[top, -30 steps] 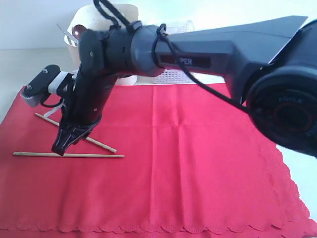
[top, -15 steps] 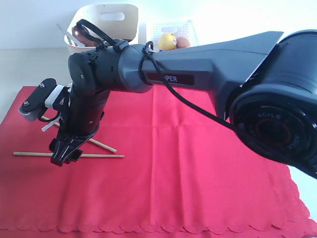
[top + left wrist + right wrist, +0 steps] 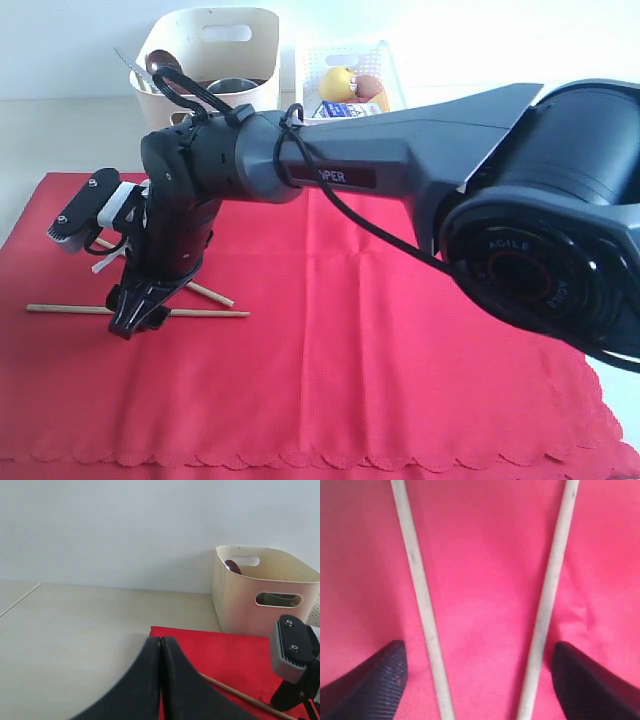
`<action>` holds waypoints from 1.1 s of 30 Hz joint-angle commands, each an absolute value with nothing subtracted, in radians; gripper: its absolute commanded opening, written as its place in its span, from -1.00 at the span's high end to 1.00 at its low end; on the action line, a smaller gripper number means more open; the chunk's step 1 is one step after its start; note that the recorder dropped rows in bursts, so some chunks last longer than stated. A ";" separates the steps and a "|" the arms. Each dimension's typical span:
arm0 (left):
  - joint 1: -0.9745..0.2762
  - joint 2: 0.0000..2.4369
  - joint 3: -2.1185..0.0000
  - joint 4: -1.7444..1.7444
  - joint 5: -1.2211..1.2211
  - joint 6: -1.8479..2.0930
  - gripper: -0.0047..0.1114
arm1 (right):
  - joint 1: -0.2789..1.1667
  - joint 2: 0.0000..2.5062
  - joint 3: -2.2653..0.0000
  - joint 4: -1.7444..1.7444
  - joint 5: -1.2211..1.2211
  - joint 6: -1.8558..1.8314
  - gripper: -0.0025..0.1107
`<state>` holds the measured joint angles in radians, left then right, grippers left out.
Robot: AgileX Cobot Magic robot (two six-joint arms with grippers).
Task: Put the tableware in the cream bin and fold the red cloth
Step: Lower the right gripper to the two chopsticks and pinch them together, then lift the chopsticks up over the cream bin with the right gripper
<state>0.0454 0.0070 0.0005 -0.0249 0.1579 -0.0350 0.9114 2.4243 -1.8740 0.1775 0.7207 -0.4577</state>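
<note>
The red cloth [image 3: 400,330] lies spread flat on the table. Two wooden chopsticks rest on its left part, one level [image 3: 65,310] and one slanted [image 3: 212,295]. My right gripper [image 3: 135,312] reaches across and stands open low over them. In the right wrist view both chopsticks [image 3: 420,595] [image 3: 547,595] run between its fingers [image 3: 375,680], and the gripper [image 3: 480,680] grips neither. The cream bin [image 3: 210,45] stands behind the cloth with a dark spoon [image 3: 160,65], a knife [image 3: 128,62] and a steel rim [image 3: 235,86] showing inside. My left gripper [image 3: 161,641] is shut and empty near the cloth's corner [image 3: 225,650].
A white lattice basket [image 3: 385,55] to the right of the bin holds a lemon [image 3: 338,82], an egg [image 3: 368,87] and a milk carton [image 3: 340,108]. The right arm [image 3: 420,170] spans the cloth from the right. Bare pale tabletop [image 3: 75,630] lies left of the cloth.
The right gripper has opened wide and settled lower over the chopsticks. The right arm has dropped, uncovering the bin and basket behind it. The left gripper stays shut.
</note>
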 commanded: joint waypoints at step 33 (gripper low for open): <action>0.048 0.000 0.000 -0.027 0.152 -0.032 0.90 | 0.912 2.277 -1.872 0.202 0.880 -0.477 0.96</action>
<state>0.0454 0.0070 0.0005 -0.0249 0.1579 -0.0350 0.9178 2.3026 -1.8753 0.2030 0.8988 -0.4675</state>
